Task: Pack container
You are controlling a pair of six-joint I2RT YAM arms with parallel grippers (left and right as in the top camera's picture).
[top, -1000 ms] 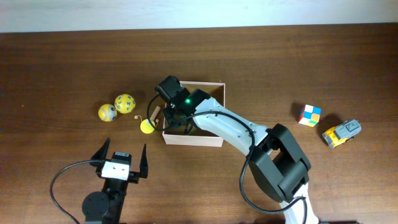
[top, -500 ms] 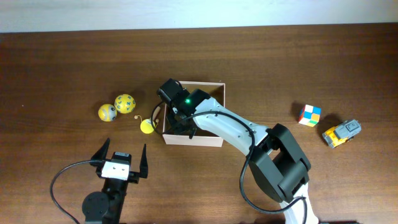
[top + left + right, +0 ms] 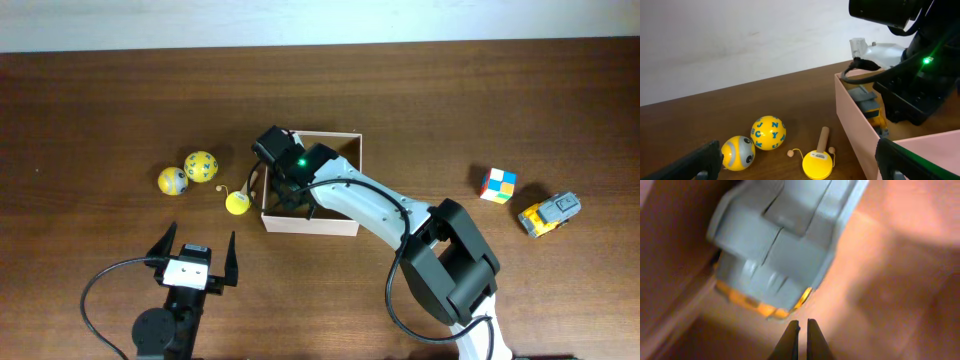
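Brown tabletop is filling the overhead view, and almost nothing is differing from a second ago. The right arm is reaching into the container, which is sitting near the middle of the tabletop, and its wrist has only drifted a little away from the box's left wall. The two yellow balls, the yellow paddle toy just outside that wall, the colour cube and the loose toy truck far to the right are all lying where they were. The left gripper is waiting at the near edge with its jaws spread wide, holding nothing. From above, the arm is hiding whatever is lying under it.

The left wrist view is showing what the overhead is missing. Over the container's pale wall, a grey-and-yellow packed truck is sitting low inside, directly beneath the dark wrist.

The right wrist view is bringing that packed truck up close. It is resting on the tan floor, against a side wall, while the right gripper is pointing at it with its jaws pressed together and nothing between them. Whether the tips are touching the toy is not clear.

One toy is therefore looking packed already, and the arm is probably only nudging it, with five toys outside.
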